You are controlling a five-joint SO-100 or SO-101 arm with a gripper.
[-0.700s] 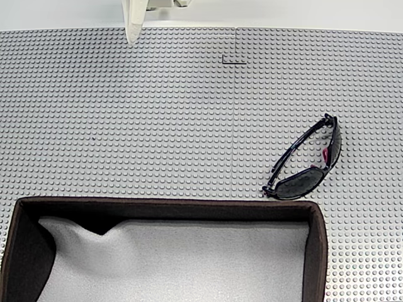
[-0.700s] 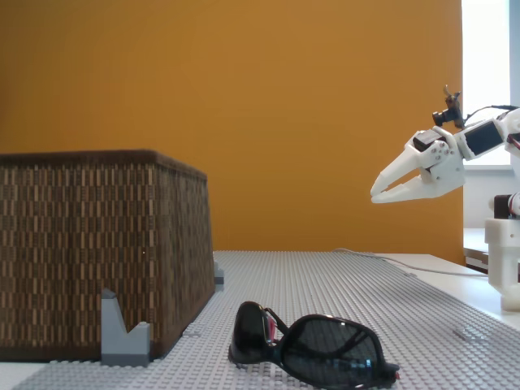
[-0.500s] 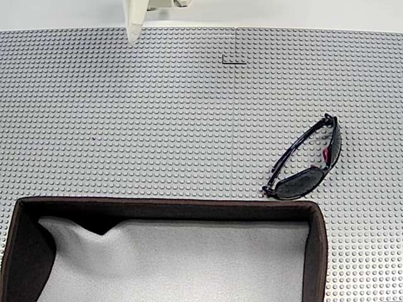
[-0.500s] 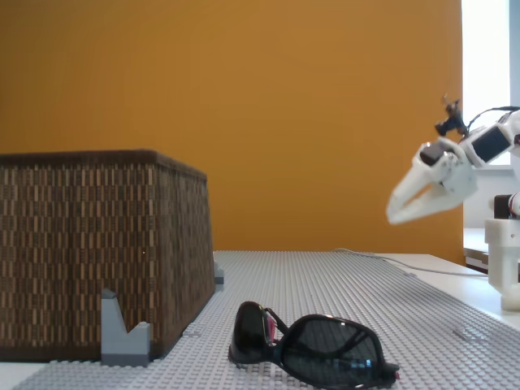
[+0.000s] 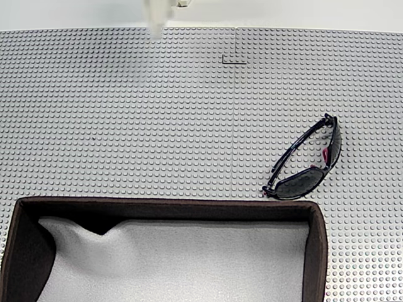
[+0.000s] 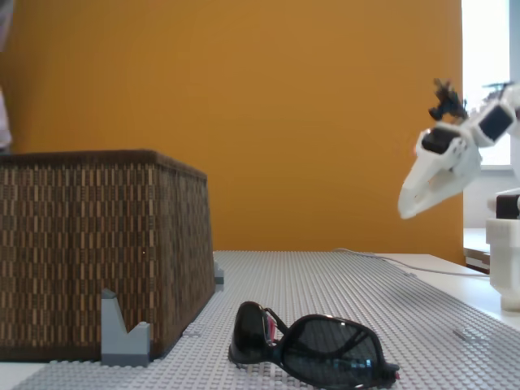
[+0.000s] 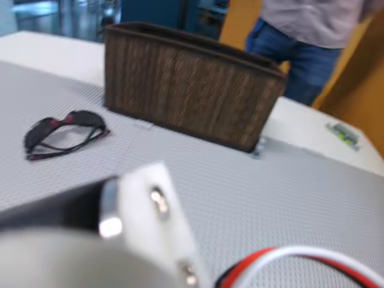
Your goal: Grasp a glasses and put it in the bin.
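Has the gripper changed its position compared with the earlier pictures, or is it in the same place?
Yes. In a fixed view the gripper has moved right, toward the white base, and tilted downward; in the top-down fixed view its tip shifted right along the studded mat's far edge.

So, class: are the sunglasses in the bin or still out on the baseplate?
Out. The sunglasses lie on the studded baseplate just beyond the bin corner, whose grey lining holds nothing.

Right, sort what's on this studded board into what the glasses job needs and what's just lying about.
Needed:
glasses, folded, lying on the board
bin, empty, grey lining
end effector, raised off to the side, far from the glasses

Lying about:
grey bracket at the bin's corner
studded board
person standing behind the bin
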